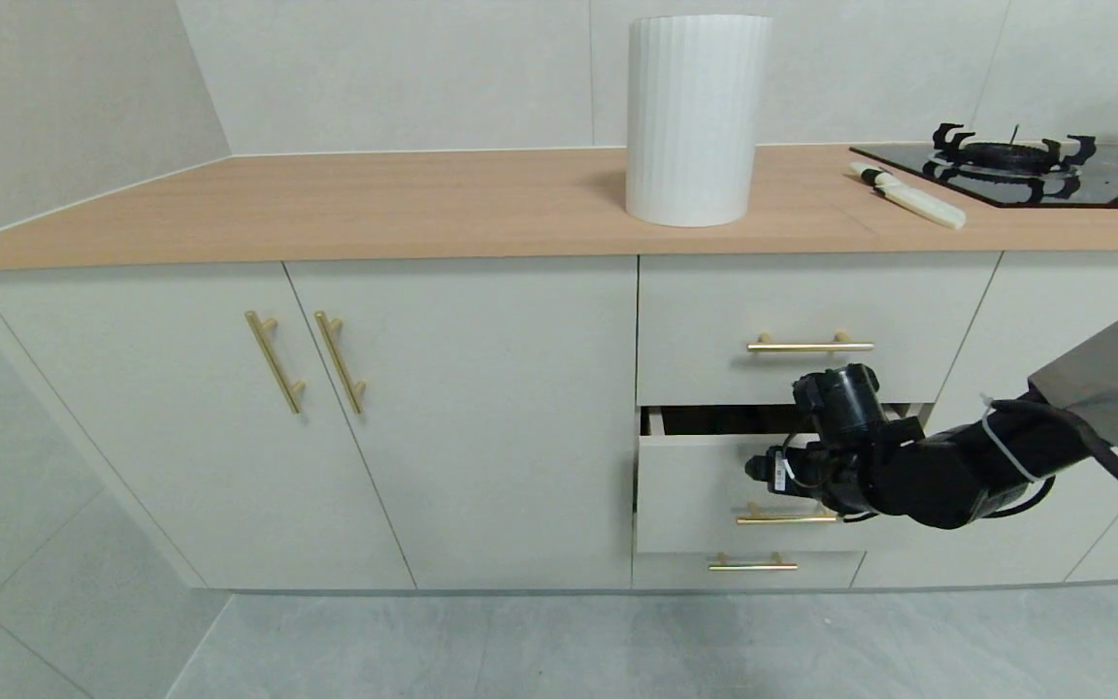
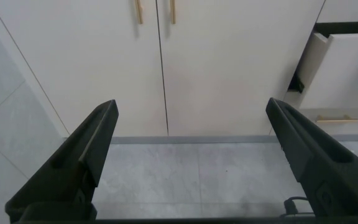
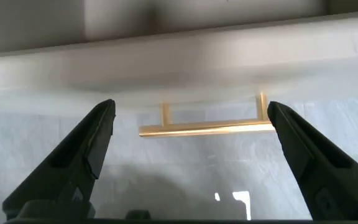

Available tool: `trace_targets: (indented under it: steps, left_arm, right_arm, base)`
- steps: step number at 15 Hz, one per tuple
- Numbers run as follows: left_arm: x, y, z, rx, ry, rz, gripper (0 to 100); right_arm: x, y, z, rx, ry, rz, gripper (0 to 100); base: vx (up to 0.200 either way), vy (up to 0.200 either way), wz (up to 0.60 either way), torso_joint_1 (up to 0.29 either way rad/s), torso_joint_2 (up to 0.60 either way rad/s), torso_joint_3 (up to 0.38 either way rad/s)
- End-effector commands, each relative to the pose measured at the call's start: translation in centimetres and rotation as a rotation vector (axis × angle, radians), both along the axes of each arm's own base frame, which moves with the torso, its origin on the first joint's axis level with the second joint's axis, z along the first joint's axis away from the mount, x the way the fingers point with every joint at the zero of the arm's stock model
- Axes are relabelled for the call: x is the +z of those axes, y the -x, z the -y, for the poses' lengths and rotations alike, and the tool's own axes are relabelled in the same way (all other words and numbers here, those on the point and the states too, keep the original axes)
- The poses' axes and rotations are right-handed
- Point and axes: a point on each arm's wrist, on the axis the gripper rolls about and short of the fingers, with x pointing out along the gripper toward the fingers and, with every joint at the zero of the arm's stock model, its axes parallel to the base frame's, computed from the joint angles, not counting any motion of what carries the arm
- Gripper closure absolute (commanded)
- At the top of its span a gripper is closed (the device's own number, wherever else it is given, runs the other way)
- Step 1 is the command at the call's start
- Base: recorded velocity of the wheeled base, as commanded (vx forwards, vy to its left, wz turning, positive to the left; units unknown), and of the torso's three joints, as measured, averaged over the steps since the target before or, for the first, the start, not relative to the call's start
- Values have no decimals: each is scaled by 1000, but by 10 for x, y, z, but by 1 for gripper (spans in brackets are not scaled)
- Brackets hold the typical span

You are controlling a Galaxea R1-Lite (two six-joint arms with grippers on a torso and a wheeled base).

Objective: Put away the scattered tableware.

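A knife (image 1: 908, 197) with a cream handle lies on the wooden countertop (image 1: 404, 204), beside the hob. Below it, the middle drawer (image 1: 705, 485) is pulled partly out, with a dark gap above its front. My right gripper (image 1: 765, 470) hangs in front of that drawer, just above its gold handle (image 1: 787, 518). In the right wrist view the right gripper (image 3: 191, 107) is open with nothing between its fingers, and a gold handle (image 3: 207, 128) lies beyond them. My left gripper (image 2: 191, 104) is open and empty, low over the floor in front of the cabinet doors (image 2: 160, 56).
A tall white ribbed container (image 1: 695, 116) stands on the counter above the drawers. A black gas hob (image 1: 1025, 170) fills the counter's right end. The top drawer (image 1: 811, 325) is shut. Two cabinet doors (image 1: 307, 417) with gold handles are shut at the left. Grey tiled floor (image 1: 520, 646) lies below.
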Motion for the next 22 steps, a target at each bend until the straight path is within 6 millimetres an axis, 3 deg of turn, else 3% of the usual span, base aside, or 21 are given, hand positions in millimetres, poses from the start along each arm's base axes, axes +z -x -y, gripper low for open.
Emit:
trace_targets:
  steps: [1,11,22]
  left_arm:
    - [0,0,0,0,0,0,0]
    - [0,0,0,0,0,0,0]
    - [0,0,0,0,0,0,0]
  right_arm:
    - [-12,-9,5,1,15,23,0]
    - [-29,-40,29,-65,-18,211,0]
    - [-29,-59,44,-141,-24,282,0]
  base:
    - [0,0,0,0,0,0]
    - [0,0,0,0,0,0]
    - [0,0,0,0,0,0]
